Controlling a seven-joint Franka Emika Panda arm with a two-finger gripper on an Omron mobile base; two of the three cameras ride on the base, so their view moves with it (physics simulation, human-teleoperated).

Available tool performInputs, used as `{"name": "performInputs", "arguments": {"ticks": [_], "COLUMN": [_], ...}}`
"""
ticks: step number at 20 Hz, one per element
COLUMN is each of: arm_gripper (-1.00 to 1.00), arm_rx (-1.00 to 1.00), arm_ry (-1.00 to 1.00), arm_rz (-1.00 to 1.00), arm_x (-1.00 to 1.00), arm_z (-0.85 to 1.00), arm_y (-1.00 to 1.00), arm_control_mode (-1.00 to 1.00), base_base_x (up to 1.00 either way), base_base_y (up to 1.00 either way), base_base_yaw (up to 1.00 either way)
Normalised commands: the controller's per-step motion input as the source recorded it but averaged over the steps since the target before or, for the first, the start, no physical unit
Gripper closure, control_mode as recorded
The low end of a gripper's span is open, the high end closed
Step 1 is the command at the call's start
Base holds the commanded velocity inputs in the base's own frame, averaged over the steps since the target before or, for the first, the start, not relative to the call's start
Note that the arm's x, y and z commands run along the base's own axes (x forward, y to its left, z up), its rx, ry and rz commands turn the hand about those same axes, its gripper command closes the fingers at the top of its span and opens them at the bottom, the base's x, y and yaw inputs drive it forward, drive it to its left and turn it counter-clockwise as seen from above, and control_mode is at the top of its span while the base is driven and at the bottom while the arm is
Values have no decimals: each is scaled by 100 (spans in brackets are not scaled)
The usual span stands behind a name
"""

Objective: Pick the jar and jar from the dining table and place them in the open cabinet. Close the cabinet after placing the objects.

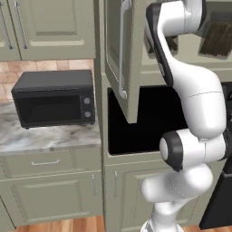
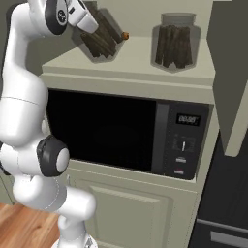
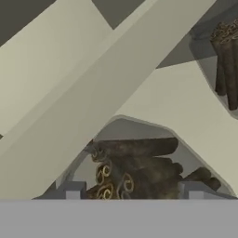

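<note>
Two clear jars of dark brown sticks are on the shelf of the open cabinet [image 2: 135, 65]. One jar [image 2: 177, 41] [image 1: 217, 38] stands upright at the right. The other jar [image 2: 101, 38] [image 3: 139, 162] leans steeply, its top pointing left. My gripper [image 2: 88, 25] [image 3: 132, 191] is at the leaning jar's upper left, and the jar sits close between and beyond the two fingertips. The frames do not show whether the fingers press on the glass. The cabinet door [image 1: 118, 54] hangs open with its silver bar handle [image 1: 122, 45] facing out. The dining table is out of view.
A built-in black microwave [image 2: 121, 131] sits directly under the shelf. A black countertop oven [image 1: 54, 97] stands on the marble counter [image 1: 45, 136] to the left. Another open door panel [image 2: 227, 72] hangs at the right. Closed sage-green cabinets lie below.
</note>
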Motion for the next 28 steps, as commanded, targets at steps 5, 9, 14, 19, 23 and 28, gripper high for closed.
{"name": "performInputs", "arguments": {"ticks": [5, 9, 14, 19, 23, 28], "arm_gripper": [-100, -100, -100, -100, -100, -100], "arm_rx": [0, 0, 0, 0, 0, 0], "arm_ry": [-3, -1, -3, 1, 7, 4], "arm_rz": [-3, -5, -9, -18, -18, -14], "arm_x": [77, 87, 94, 100, 64, 50], "arm_z": [-21, -26, -12, -25, -28, -8], "arm_y": [-21, -24, -32, -54, -53, -36], "arm_control_mode": [-100, -100, -100, -100, -100, -100], "base_base_x": [0, 0, 0, 0, 0, 0], "base_base_y": [0, 0, 0, 0, 0, 0], "base_base_yaw": [0, 0, 0, 0, 0, 0]}}
